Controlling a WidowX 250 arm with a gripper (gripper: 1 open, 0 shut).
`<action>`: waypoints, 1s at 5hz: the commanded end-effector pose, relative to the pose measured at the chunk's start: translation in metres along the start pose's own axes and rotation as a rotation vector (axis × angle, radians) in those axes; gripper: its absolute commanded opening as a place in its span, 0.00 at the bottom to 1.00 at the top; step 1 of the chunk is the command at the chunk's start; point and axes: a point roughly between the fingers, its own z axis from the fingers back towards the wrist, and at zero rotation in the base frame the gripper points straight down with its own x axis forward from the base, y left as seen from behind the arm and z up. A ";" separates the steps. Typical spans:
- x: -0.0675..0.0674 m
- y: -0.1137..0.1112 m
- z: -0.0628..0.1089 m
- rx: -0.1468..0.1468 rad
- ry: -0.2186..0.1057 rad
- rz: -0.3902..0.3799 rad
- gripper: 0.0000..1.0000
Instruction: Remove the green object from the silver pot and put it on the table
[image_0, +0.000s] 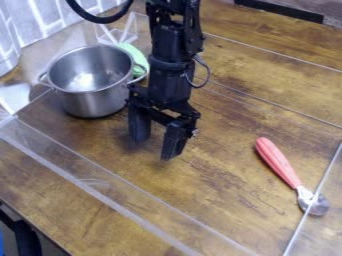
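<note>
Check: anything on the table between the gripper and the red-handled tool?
Nothing. In the camera view, only bare table lies between the gripper and the red-handled tool.

We see the silver pot (88, 80) upright, shiny, wide mouth open, standing up and to the left of the gripper (156, 140). The green object (132, 57) seems to sit just beside the pot's right rim, behind the arm, partly hidden. Both rest on the worn brown table (227, 190).
</note>
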 end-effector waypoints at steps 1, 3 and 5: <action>0.011 0.004 0.009 0.007 -0.044 -0.006 0.00; 0.003 0.027 0.029 0.002 -0.077 0.116 1.00; 0.001 0.029 0.028 0.003 -0.087 0.138 0.00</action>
